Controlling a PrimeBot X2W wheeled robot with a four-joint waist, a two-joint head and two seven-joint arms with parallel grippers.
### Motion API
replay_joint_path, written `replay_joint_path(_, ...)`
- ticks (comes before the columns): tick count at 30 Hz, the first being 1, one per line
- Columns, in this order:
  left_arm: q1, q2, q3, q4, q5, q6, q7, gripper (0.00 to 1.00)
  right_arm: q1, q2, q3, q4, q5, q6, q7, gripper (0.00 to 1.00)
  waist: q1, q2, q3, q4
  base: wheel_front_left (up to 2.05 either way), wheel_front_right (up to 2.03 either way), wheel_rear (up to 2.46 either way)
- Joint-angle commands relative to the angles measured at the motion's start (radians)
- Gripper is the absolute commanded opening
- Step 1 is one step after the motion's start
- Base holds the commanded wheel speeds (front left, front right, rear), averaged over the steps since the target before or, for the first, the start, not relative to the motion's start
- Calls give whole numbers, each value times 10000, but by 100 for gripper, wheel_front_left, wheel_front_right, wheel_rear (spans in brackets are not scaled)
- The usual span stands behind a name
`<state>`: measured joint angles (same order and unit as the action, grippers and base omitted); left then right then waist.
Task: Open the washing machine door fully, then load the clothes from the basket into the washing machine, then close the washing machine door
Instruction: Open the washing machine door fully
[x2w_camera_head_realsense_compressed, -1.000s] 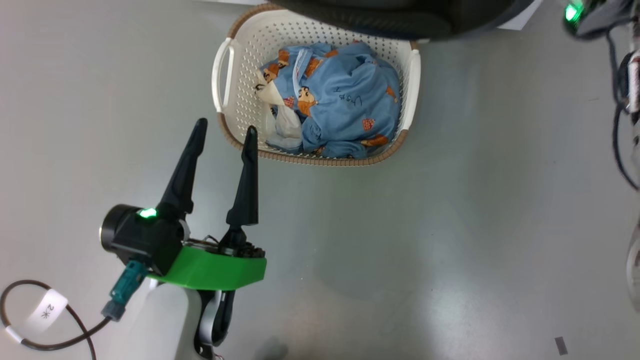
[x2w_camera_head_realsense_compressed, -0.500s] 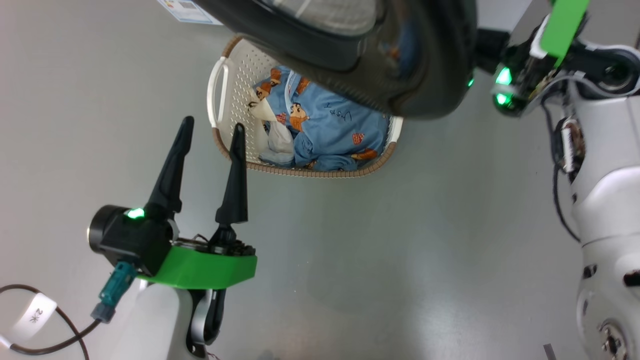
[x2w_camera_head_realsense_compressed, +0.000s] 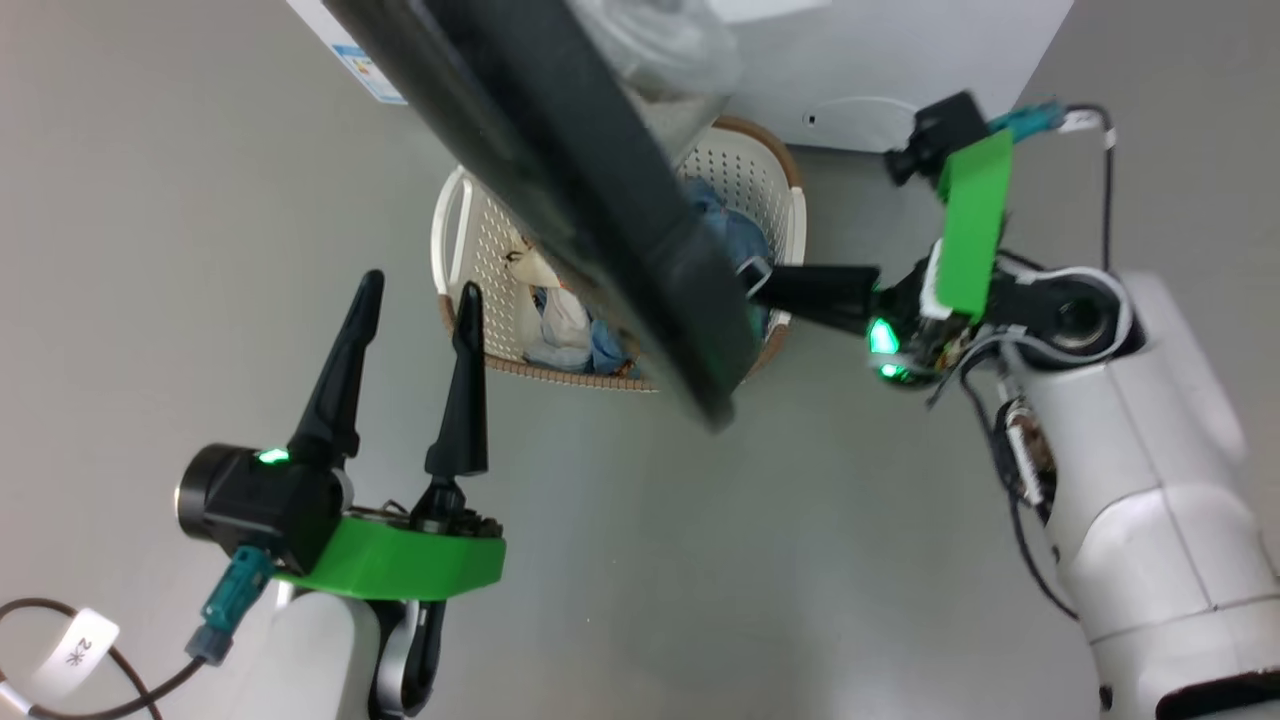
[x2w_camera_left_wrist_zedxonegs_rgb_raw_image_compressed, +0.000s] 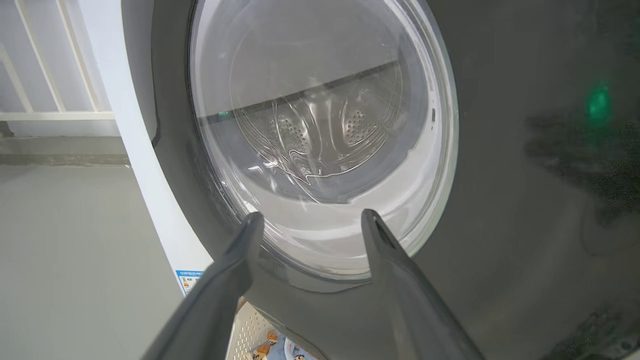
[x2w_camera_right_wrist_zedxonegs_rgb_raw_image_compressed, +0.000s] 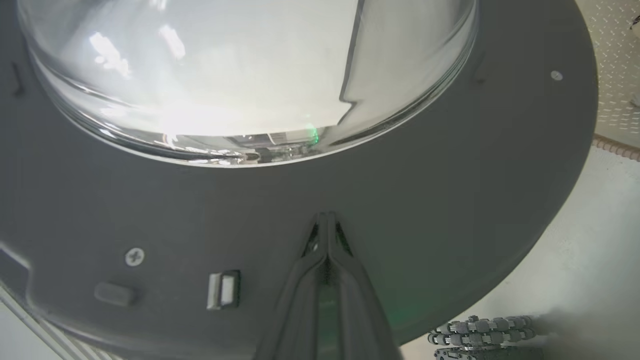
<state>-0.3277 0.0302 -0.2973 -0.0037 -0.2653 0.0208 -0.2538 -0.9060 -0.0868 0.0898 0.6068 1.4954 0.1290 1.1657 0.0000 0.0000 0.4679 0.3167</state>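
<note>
Over 1.0 s the washing machine door (x2w_camera_head_realsense_compressed: 600, 230) swung further out and crossed above the basket (x2w_camera_head_realsense_compressed: 455, 215), hiding most of the clothes (x2w_camera_head_realsense_compressed: 570, 335). Right gripper (x2w_camera_head_realsense_compressed: 760, 285): fingers pressed together, empty, tips against the door's inner face. Left gripper (x2w_camera_head_realsense_compressed: 420, 283): spread, empty, beside the basket. Judged: opening unfinished, loading blocked.

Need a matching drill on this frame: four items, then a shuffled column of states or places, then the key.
Items
1. left gripper with two long dark fingers
2. right gripper with two long dark fingers
3. large round glossy black washing machine door
4. cream-white perforated plastic basket

States
A. holds the light blue clothes
B. fingers spread, holding nothing
C. fingers shut, tips against the door's inner face
D. part-open, above the basket

Pairs: 1-B, 2-C, 3-D, 4-A
</note>
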Motion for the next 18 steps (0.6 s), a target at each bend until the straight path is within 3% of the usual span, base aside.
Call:
replay_joint_path(1,184,200,400,-183,129,-69,-80,100,293,362,484,-396,291,17,-152,0,0,0,-229,4,0,0,0)
replay_joint_path(14,848,200,971,70,383,-297,-80,100,1219,364,3757,-730,2572,17,-2507,0,0,0,-1268,-48,0,0,0)
replay_joint_path(18,1055,200,1216,157,472,-381,-80,100,1322,364,4228,-698,2913,17,-3158,0,0,0,-1569,-132,0,0,0)
